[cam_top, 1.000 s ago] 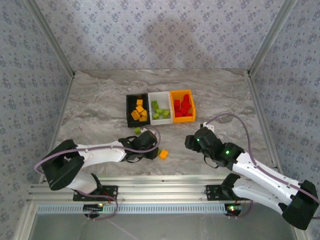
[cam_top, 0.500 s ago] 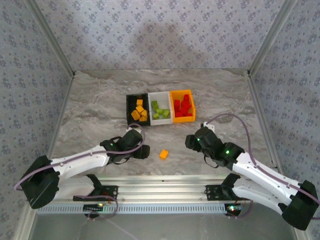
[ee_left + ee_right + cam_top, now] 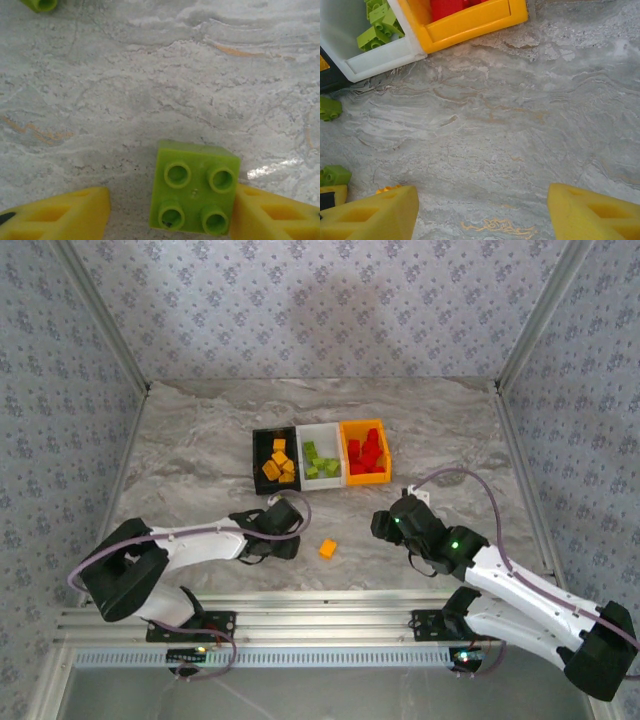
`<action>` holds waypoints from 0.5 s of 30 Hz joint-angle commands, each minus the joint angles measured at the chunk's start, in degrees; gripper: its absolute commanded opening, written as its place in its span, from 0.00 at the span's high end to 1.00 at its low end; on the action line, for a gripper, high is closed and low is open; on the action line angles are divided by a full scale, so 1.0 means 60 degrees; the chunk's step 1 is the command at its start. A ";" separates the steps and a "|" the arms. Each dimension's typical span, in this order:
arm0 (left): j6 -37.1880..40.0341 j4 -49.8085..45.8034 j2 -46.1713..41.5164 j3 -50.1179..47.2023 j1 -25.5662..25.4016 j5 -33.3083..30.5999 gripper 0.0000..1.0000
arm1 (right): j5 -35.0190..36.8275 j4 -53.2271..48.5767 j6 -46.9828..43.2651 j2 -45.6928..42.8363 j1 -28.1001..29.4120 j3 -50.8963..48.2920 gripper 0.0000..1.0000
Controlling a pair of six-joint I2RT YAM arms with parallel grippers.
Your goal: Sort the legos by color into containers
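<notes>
A lime green lego (image 3: 195,187) lies studs-up on the marble between the yellow fingers of my left gripper (image 3: 170,212). The right finger (image 3: 270,212) touches it and the left finger (image 3: 60,212) stands apart, so the jaws are open round it. Another green lego (image 3: 40,4) lies farther off. An orange lego (image 3: 327,548) sits loose on the table just right of the left gripper (image 3: 280,532). The black bin (image 3: 257,455), white bin (image 3: 319,431) and orange bin (image 3: 364,426) hold sorted legos. My right gripper (image 3: 482,215) hangs open over bare marble.
In the right wrist view the white bin (image 3: 380,57) and orange bin (image 3: 470,22) lie ahead, with two green legos (image 3: 329,108) (image 3: 335,175) at the left edge. Patterned walls and metal posts close in the table. Bare marble lies right of the bins.
My left gripper swung left, away from the orange lego, then came partway back right. Its jaws widened and then narrowed. The right arm has not moved.
</notes>
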 commanded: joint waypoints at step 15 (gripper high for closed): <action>0.0044 -0.0102 -0.1469 0.1584 0.0101 0.0037 0.69 | 0.0049 0.0239 0.0262 -0.0218 -0.0086 -0.0349 0.30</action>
